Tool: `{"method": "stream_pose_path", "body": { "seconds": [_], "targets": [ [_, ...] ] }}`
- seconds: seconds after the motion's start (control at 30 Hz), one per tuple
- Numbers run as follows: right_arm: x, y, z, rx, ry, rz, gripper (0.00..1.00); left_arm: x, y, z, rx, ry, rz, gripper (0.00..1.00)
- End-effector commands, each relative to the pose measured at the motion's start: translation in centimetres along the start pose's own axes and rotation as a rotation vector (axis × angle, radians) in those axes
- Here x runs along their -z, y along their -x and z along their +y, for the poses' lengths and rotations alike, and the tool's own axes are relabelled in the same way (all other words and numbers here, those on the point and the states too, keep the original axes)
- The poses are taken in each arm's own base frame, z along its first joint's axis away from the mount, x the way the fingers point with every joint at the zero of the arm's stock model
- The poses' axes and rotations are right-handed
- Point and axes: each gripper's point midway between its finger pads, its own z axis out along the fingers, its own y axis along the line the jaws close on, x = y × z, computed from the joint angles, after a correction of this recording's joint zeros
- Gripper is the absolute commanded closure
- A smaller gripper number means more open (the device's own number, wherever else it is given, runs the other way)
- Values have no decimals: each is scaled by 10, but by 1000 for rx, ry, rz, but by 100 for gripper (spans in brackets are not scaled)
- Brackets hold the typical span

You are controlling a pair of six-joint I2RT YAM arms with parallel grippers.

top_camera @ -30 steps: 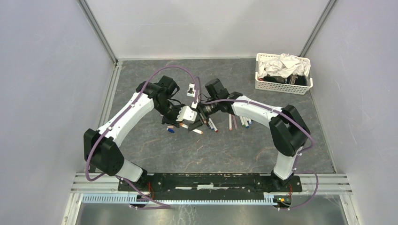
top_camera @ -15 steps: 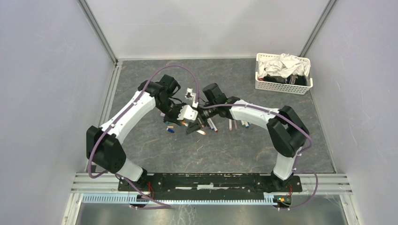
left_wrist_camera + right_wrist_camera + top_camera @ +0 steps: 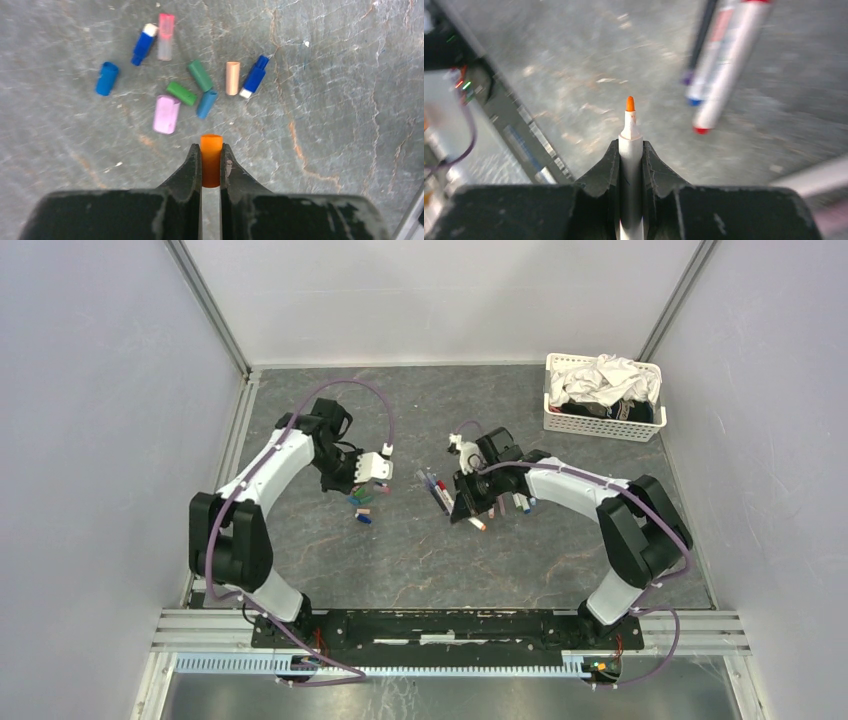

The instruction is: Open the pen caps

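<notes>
Left fingers [image 3: 192,167] clamped tight — right fingers [image 3: 608,167] clamped tight; pair well apart.

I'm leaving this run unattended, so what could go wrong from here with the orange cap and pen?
The orange cap sits only partly between the left jaws, above the loose caps; dropped from there it may bounce and scatter them. The orange pen in the right jaws has its tip bare, so setting it down could smear ink on the table or knock the pens lying nearby.
</notes>
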Motion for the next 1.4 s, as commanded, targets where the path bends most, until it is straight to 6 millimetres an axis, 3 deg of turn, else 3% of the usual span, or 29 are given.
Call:
{"method": "stream_pose_path", "body": {
  "seconds": [0.0, 0.27, 0.53, 0.83, 0.97, 1.1, 1.17, 1.23, 1.27, 1.3, 1.37],
  "targets": [
    [29, 51, -50, -4, -367, -183, 100, -29, -10, 4, 110, 14, 6, 95],
    [27, 71, -96, -64, -588, -247, 97, -56, -17, -3, 201, -12, -8, 73],
    [13, 62, -122, -70, -729, -215, 81, -63, -20, -7, 218, -14, -2, 66],
    [16, 42, -134, -81, -804, -186, 73, -60, -17, -3, 229, -4, -10, 65],
    [15, 32, -135, -89, -808, -168, 69, -46, -6, 7, 263, 9, -38, 63],
    [19, 24, -132, -93, -805, -171, 71, -19, 13, 24, 295, 55, -89, 55],
    [27, 21, -133, -93, -830, -175, 72, 0, 27, 31, 314, 71, -122, 41],
    [37, 21, -134, -91, -863, -190, 72, 18, 38, 37, 337, 89, -148, 35],
    [41, 24, -131, -86, -864, -206, 72, 28, 43, 41, 346, 103, -158, 25],
    [45, 28, -129, -80, -867, -222, 72, 37, 47, 43, 351, 110, -165, 4],
    [51, 40, -119, -58, -855, -274, 72, 56, 57, 48, 360, 133, -186, 0]
  ]
}}
